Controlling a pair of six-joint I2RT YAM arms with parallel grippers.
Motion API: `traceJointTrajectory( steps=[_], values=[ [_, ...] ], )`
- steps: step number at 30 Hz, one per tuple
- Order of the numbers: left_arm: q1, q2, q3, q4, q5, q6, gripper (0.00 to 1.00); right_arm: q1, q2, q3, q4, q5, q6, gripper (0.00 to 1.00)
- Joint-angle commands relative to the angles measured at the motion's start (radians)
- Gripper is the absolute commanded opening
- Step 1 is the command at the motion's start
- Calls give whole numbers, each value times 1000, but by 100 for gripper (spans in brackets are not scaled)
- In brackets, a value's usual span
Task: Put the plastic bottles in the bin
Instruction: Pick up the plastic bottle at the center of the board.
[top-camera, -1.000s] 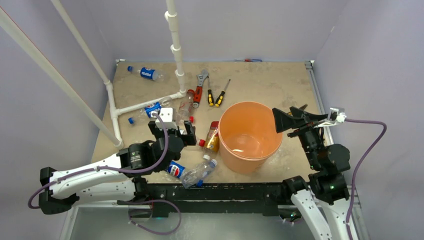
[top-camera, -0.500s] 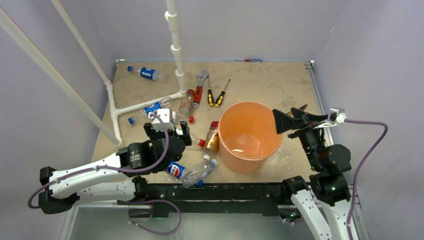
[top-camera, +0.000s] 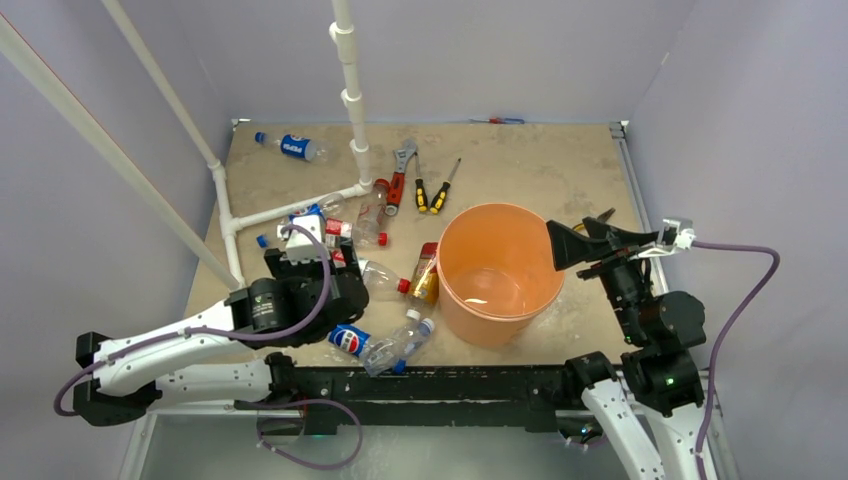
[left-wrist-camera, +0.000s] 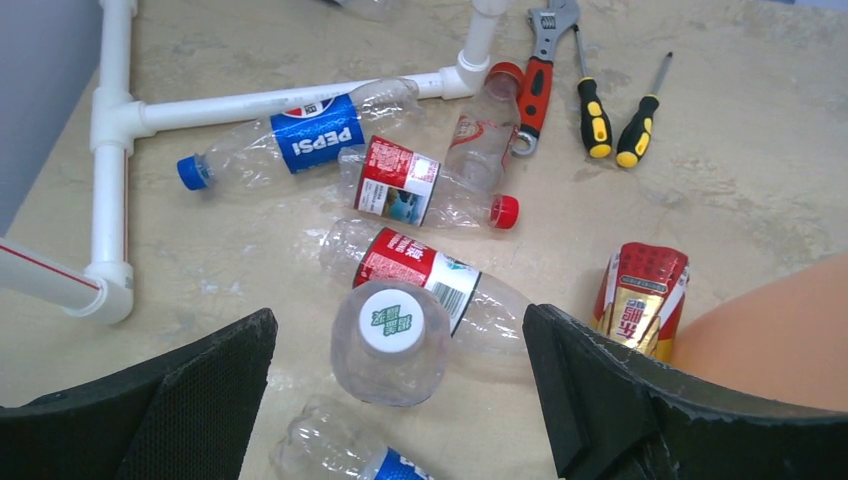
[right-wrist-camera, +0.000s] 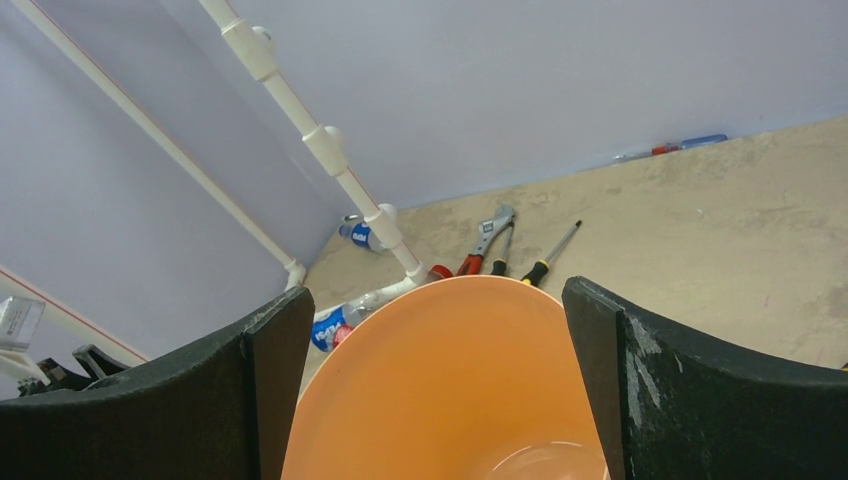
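Beige table (top-camera: 540, 160) carried the loose bottles in a cluster left of the bin (top-camera: 480, 325), and none showed inside it. The likely target was the white-capped bottle (left-wrist-camera: 390, 345), which seemed to stand upright with its cap toward the wrist camera. It sat framed between the wide-open, empty jaws of the left gripper (left-wrist-camera: 397, 320), which hovered above it. A red-labelled bottle (left-wrist-camera: 420, 272) lay touching or just behind it, and a Pepsi bottle (left-wrist-camera: 340, 462) lay just nearer. A clean grasp probably called for a straight descent with the fingers straddling the body below the cap. The close should be gentle, since such thin plastic would likely buckle or tip. The lift would then need to clear the amber bottle (left-wrist-camera: 640, 300) and the rim. The right gripper (right-wrist-camera: 435, 295) hung open and empty above the bin's right side.
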Motion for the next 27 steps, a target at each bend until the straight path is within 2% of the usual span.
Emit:
traceJointTrajectory(
  steps=[1, 6, 12, 17, 22, 27],
  values=[
    [-2, 58, 60, -133, -27, -86, 94, 5, -7, 25, 6, -9, 2, 99],
    [-2, 133, 40, -218, -18, -202, 97, 5, 0, 46, -19, -18, 3, 99],
    [0, 142, -22, -155, 20, -201, 99, 5, -17, 15, -8, -39, 26, 98],
    [62, 133, -70, -39, 94, -91, 99, 5, -23, 16, -16, -33, 21, 98],
    [203, 87, -162, 152, 240, 67, 98, 5, -18, 25, -29, -41, 15, 98],
    [222, 133, -182, 195, 292, 75, 97, 5, -25, 28, -40, -31, 9, 98]
  ],
)
